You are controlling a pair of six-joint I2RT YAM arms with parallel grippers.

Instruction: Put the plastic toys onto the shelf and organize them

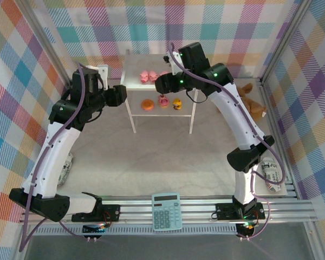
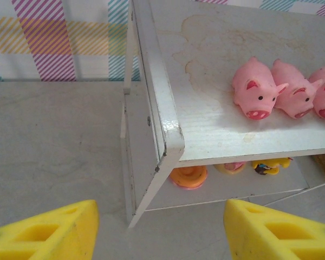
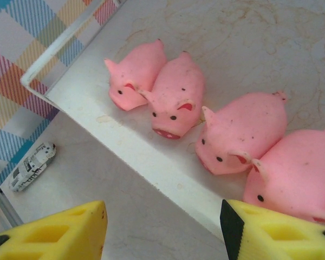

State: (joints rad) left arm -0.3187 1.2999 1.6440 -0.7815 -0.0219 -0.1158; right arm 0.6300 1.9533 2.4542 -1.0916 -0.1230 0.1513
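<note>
The pale worktop gives open room in front of the white shelf, which stands far back near the plaid wall. The left tool hovers off the shelf's left front corner, jaws wide and empty. The right tool hangs by the top's front edge, likewise spread (nothing held). Pink pigs line that edge, while the orange ring, cupcake piece and duck sit on the lower board.

Pigs lining shelf near edge, bare top behind
</note>
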